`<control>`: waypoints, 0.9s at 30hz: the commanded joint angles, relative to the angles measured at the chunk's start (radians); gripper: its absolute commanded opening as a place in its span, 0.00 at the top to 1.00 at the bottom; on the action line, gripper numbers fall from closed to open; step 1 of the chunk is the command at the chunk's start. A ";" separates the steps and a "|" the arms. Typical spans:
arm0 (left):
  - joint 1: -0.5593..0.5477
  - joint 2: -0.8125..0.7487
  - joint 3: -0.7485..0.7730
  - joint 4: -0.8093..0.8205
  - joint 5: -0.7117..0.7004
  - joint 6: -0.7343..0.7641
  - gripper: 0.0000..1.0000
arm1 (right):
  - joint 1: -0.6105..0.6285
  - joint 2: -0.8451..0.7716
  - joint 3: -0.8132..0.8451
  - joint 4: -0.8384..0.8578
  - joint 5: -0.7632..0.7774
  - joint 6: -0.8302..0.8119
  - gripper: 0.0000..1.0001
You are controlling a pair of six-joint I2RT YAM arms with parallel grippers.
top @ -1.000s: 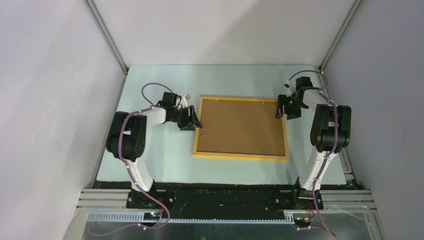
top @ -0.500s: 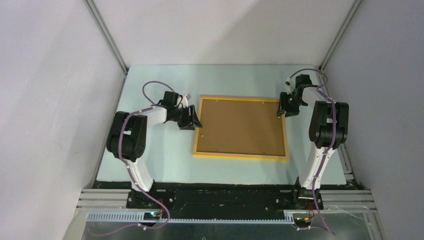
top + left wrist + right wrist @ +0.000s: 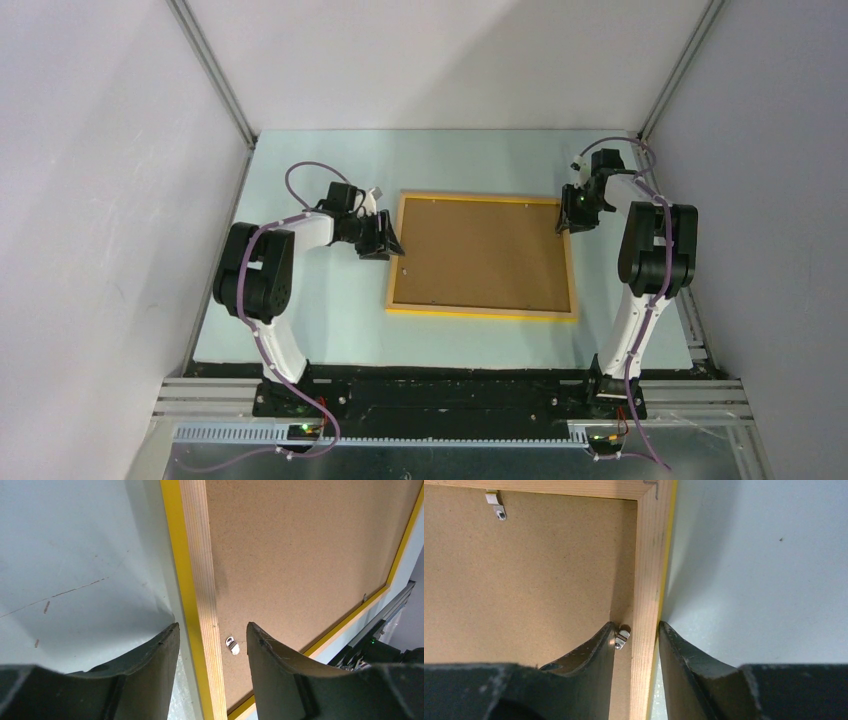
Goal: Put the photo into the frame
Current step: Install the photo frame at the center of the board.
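Note:
The frame (image 3: 481, 313), with narrow yellow-orange wooden edges, lies back-up on the pale table, a brown backing board (image 3: 485, 255) filling it. The photo is hidden. My left gripper (image 3: 386, 243) is open and straddles the frame's left rail (image 3: 197, 555): one finger over the table, the other over the board near a small metal clip (image 3: 231, 645). My right gripper (image 3: 566, 220) straddles the right rail (image 3: 649, 555) near the far corner. Its jaws (image 3: 636, 625) are narrow. The outer finger is against the yellow edge, and the inner one touches a clip (image 3: 622, 636) just short of the wood.
Another metal clip (image 3: 495, 505) sits on the frame's far rail. Grey walls with aluminium posts (image 3: 215, 75) close in the table on three sides. A black rail (image 3: 450, 395) with the arm bases runs along the near edge.
My right gripper has shifted slightly toward the far side and its jaws have narrowed around the frame's right rail. The left gripper and the frame have stayed put.

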State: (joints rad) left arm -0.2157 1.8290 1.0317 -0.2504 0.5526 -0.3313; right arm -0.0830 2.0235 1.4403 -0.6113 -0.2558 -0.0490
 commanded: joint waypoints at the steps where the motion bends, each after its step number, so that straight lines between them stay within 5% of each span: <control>1: -0.003 0.015 0.023 -0.027 -0.065 0.043 0.42 | -0.003 -0.004 -0.013 0.001 0.013 -0.056 0.61; 27: -0.002 0.029 0.032 -0.038 -0.058 0.046 0.42 | -0.032 -0.018 -0.011 -0.084 -0.132 -0.318 0.66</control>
State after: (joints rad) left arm -0.2161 1.8336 1.0424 -0.2642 0.5488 -0.3305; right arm -0.1127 2.0232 1.4399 -0.6289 -0.3649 -0.2989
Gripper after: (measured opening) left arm 0.582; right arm 0.344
